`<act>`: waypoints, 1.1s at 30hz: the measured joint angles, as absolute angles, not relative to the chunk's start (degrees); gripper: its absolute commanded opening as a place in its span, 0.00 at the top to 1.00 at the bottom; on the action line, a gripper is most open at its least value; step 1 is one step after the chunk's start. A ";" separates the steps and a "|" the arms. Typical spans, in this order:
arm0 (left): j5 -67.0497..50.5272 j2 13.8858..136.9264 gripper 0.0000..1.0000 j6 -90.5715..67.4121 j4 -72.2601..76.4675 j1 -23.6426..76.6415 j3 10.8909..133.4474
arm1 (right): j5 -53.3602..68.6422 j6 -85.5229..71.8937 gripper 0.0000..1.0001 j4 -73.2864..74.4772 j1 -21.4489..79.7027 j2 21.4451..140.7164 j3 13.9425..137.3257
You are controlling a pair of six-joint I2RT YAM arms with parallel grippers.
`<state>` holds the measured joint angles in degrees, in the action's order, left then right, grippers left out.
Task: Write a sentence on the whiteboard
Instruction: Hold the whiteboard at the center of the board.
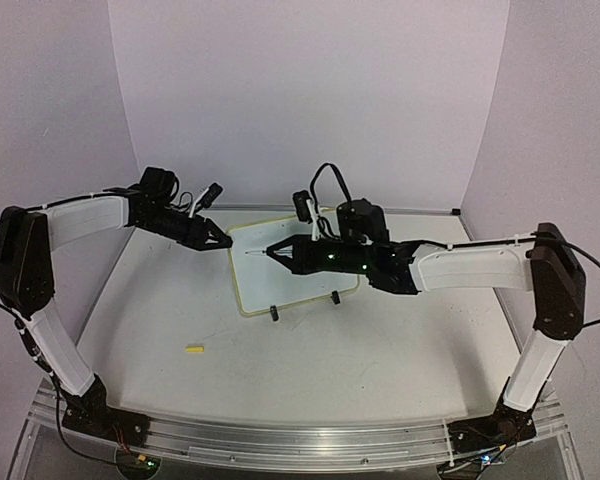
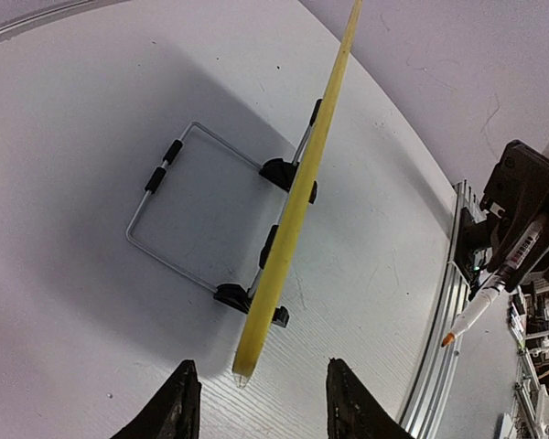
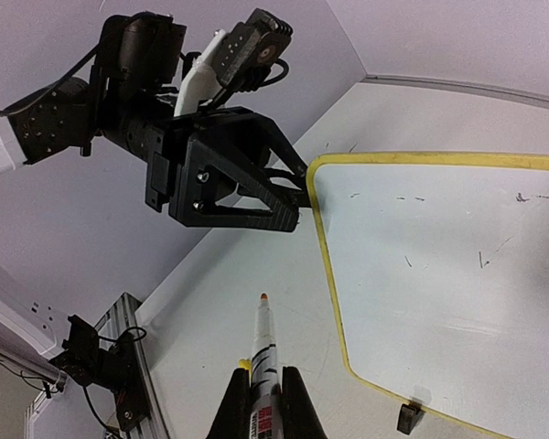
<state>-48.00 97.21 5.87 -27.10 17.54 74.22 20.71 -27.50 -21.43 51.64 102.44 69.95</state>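
Toward the far edge of the desk (image 1: 330,370), about midway between its left and right edges, the whiteboard (image 1: 280,290) is standing on a wire stand (image 2: 165,229). It is leaning back a little, so that its white face is turning to the arms and a pen can reach it.

At the board's left rim, close to the upper corner, the left gripper (image 2: 263,402) is waiting with its claw partly open. One finger is sitting on each side of the thin yellow edge, and a gap is showing on both sides, so it is gripping nothing. I am judging that it is placed there to steady the board, because a light board on such a stand would slide or tip under the push of a pen.

Over the left part of the board, the right gripper (image 3: 263,402) is clamping fully on the marker pen (image 3: 263,347), with the orange tip pointing forward. In the wrist view the tip is hanging apart from the face and just outside the left rim, so no stroke is being made.

On the white face only a few faint marks (image 3: 483,261) are showing; I cannot read a sentence in them.

Nearer the front left corner, a small yellow piece (image 1: 194,348) is lying alone, perhaps the pen's cap.
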 measured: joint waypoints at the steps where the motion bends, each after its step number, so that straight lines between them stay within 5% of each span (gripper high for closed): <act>1: -48.01 97.34 0.62 6.06 -27.13 17.63 74.37 | 20.72 -27.49 1.00 -21.46 51.58 102.78 70.14; 8: -47.99 98.64 0.81 6.56 -27.20 18.39 74.96 | 20.57 -27.44 1.00 -21.96 51.34 105.13 72.34; 20: -46.99 98.78 1.00 9.04 -27.57 18.46 74.96 | 20.18 -27.44 1.00 -22.72 51.03 106.96 74.57; 33: -46.30 98.78 1.00 12.04 -28.12 18.74 74.96 | 19.40 -27.71 1.00 -23.16 50.51 110.72 77.22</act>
